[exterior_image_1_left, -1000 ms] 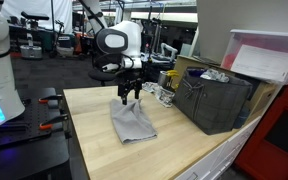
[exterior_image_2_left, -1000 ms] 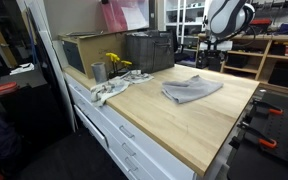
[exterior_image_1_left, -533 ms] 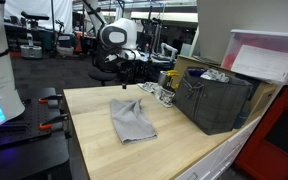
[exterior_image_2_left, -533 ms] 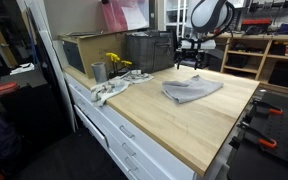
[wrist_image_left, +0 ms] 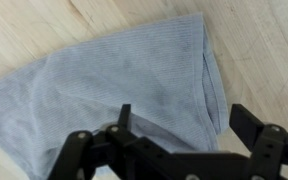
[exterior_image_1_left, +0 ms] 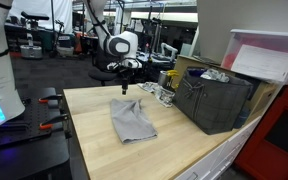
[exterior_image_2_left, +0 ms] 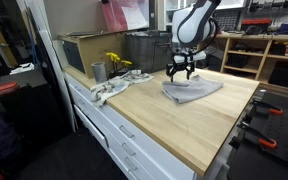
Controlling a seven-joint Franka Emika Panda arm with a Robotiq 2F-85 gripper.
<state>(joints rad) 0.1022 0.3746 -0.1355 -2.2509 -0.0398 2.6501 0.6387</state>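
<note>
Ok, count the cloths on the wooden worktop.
2. The grey cloth lies spread mid-worktop below the open tool; a crumpled pale rag sits by the metal cup. The crate may hide more.

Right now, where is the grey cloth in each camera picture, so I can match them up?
In an exterior view: the grey cloth lies mid-frame on the wooden table, left of the dark crate.
In an exterior view: the grey cloth lies right of centre, the dark crate behind it to the left.
Wrist view: the grey cloth fills most of the picture.
Shared landmark: the open gripper over the cloth.
</note>
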